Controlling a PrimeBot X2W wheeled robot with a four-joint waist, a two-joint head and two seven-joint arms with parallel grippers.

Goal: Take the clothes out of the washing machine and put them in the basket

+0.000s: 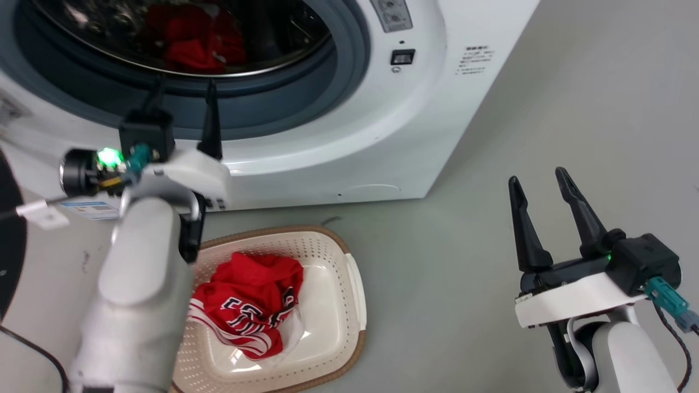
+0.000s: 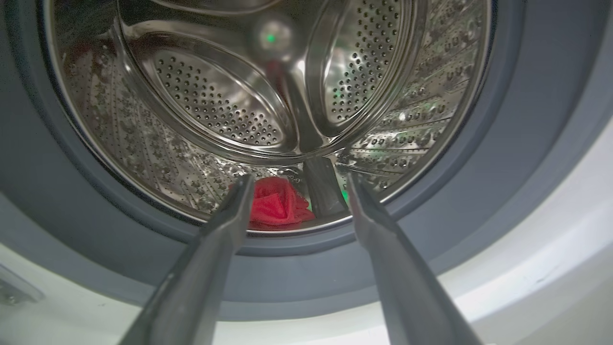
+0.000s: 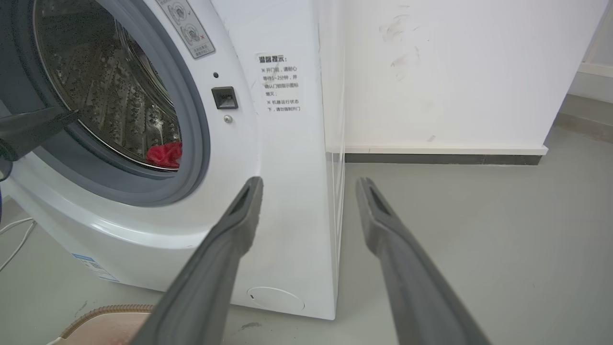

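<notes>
The white washing machine (image 1: 338, 136) stands open, with red clothes (image 1: 194, 41) lying at the bottom of its steel drum (image 2: 215, 96). One red garment with white lettering (image 1: 251, 305) lies in the cream basket (image 1: 349, 289) on the floor in front of the machine. My left gripper (image 1: 185, 87) is open and empty, its fingertips at the grey door ring (image 1: 306, 103), pointing into the drum toward the red clothes (image 2: 278, 203). My right gripper (image 1: 538, 183) hangs open and empty over the floor to the right of the machine (image 3: 287, 191), and the drum's red cloth (image 3: 165, 154) shows past it.
The black-rimmed door (image 1: 8, 234) hangs open at the far left. Grey floor (image 1: 573, 109) spreads to the right of the machine, bounded by a white wall (image 3: 455, 72) with a dark skirting. A cable (image 3: 17, 239) lies on the floor beside the machine.
</notes>
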